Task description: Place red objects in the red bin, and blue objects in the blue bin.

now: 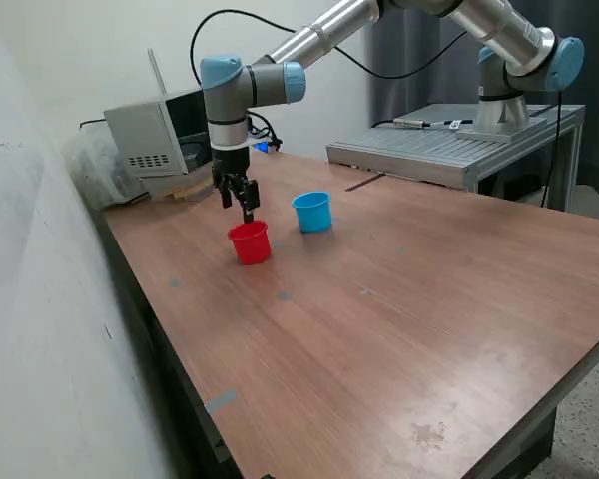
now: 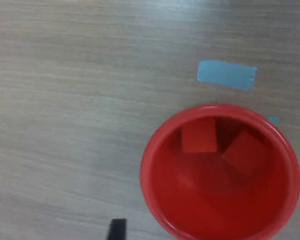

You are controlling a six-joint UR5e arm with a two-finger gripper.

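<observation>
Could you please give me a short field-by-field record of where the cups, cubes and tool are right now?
red cup: upright on the table
red cup contents: two red cubes
blue cup: upright, to the exterior view's right of the red cup, apart from it
blue cup contents: cannot tell
tool: just above the red cup, nothing seen in it
tape: blue piece on the table beside the red cup

1. A robotics lab or test room is suggested by the industrial arm point(image 1: 309, 45) mounted beside a wooden bench point(image 1: 429, 299).
2. Electronic equipment point(image 1: 160, 135) and cabling are seen behind.
</observation>
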